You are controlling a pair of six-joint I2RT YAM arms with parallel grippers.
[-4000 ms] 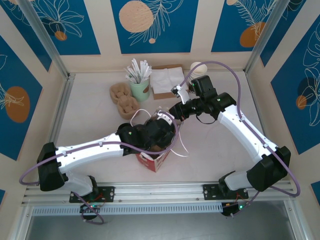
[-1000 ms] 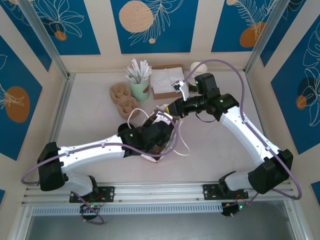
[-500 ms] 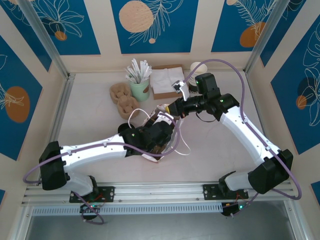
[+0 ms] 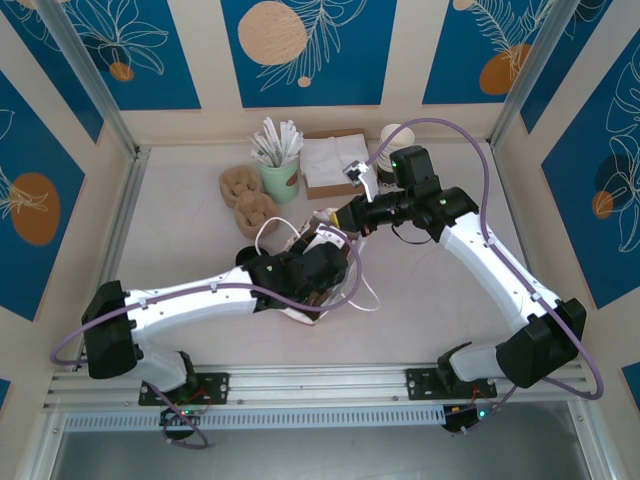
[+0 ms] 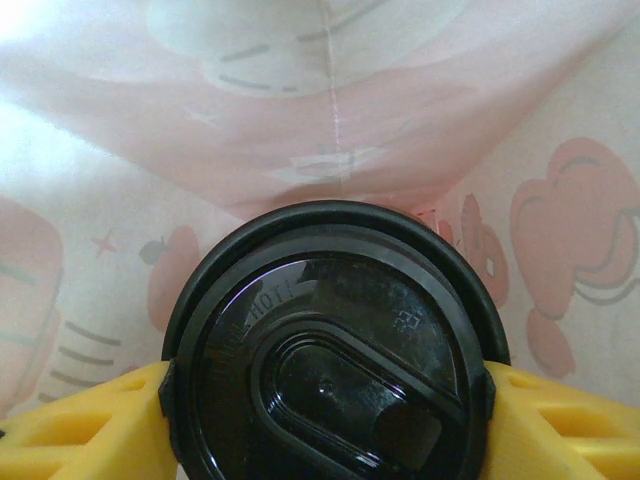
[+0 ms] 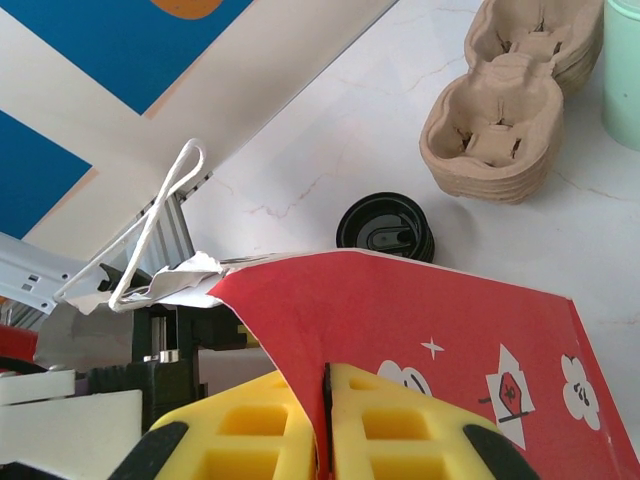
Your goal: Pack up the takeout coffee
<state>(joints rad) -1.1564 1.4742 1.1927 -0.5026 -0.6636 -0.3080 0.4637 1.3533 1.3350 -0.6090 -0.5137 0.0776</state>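
On the left wrist camera I read the left fingers (image 5: pixel 90 425) as clamped on the takeout coffee (image 5: pixel 335 350): one yellow pad bears on each side of the black lid's rim, and the lid's sip flap faces the lens. The cup sits inside the red-and-white bag (image 5: pixel 330 130), whose pale inner walls, with the print showing through in pink, close around it; the lid hides the cup's sides. On the right wrist camera the right fingers (image 6: pixel 400 430) are together, pinching the upper edge of one red bag panel between them. That panel stands across the lower frame and screens the bag's interior from this camera. Beyond its edge I see a white handle loop (image 6: pixel 160 220) standing up at the left, a low stack of black lids (image 6: pixel 386 227) resting on the tabletop (image 6: pixel 300 150) just past the bag, and one stack of two-cup pulp carriers (image 6: pixel 490 140) farther off. The top camera supplies the layout: both arms converge on the bag near the middle of the tabletop, with the left wrist reaching into its mouth and covering the cup from above. At the rear stand a mint cup of white sticks (image 4: pixel 281 178), a pile of napkins (image 4: pixel 330 162) beside it, and a stack of pale cups (image 4: pixel 392 133) behind the right arm.
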